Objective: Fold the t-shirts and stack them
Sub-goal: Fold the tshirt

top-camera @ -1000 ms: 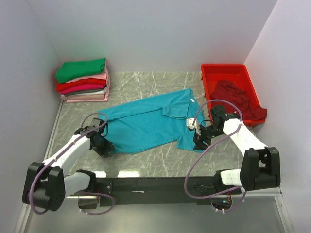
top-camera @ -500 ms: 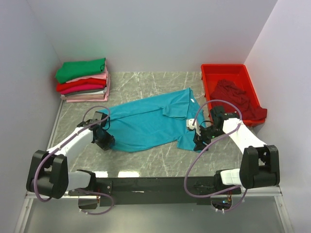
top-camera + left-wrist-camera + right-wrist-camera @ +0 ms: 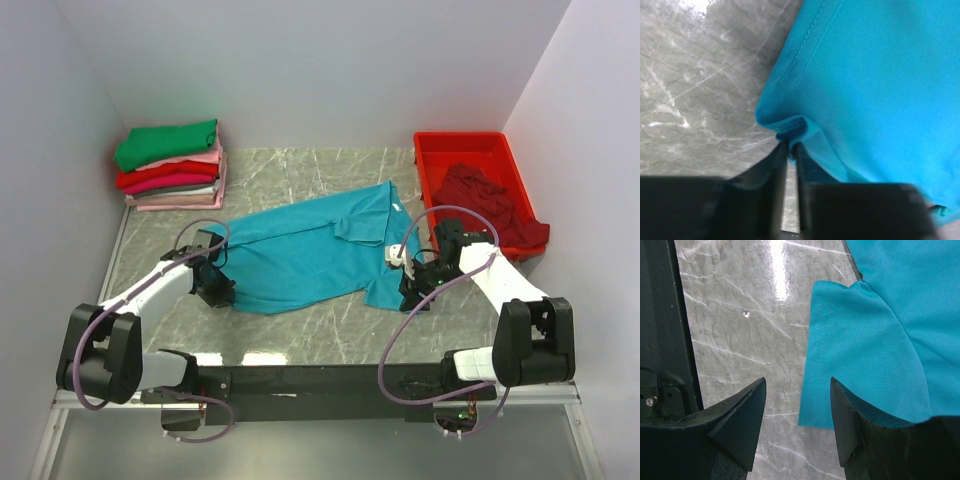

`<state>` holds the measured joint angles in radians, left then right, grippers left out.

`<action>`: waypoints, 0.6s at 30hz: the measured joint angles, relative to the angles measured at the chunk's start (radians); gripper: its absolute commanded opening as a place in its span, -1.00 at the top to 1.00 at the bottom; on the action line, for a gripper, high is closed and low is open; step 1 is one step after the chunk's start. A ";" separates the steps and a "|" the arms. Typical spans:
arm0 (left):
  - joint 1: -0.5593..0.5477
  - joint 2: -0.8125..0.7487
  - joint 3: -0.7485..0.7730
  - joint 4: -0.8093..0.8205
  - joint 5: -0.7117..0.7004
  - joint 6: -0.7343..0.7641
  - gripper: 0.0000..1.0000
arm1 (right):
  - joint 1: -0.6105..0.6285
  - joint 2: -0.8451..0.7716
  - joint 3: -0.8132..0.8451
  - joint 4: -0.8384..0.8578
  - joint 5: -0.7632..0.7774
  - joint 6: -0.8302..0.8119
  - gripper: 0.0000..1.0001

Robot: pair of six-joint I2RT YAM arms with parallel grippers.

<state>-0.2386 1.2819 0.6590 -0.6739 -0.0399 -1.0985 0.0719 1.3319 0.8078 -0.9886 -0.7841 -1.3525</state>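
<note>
Left tool pinched nearly shut, low; right tool spread open, low

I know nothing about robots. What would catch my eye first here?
A teal-blue t-shirt lies spread across the grey table, the left gripper pinching one corner, the right gripper open at a sleeve. Far left sits a stack of folded shirts; far right, a red tray holding a dark maroon shirt.

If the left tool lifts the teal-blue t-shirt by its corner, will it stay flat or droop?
Probably droop: the teal-blue t-shirt bunches into a soft fold at the left tool. Its thin mesh weave suggests little weight. Trailing cloth would likely slide easily over the glossy table.
</note>
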 measured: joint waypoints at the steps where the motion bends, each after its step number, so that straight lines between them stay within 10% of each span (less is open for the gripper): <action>1: 0.000 0.000 -0.003 0.003 0.002 0.005 0.77 | -0.001 0.000 0.000 0.000 0.000 0.000 -0.21; 18: 0.000 -0.141 0.002 -0.078 0.037 0.048 0.99 | -0.032 0.003 0.031 -0.030 0.114 -0.084 -0.21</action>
<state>-0.2386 1.1412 0.6605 -0.7517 -0.0032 -1.0508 0.0399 1.3354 0.8387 -1.0187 -0.6697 -1.4368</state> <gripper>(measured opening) 0.031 0.606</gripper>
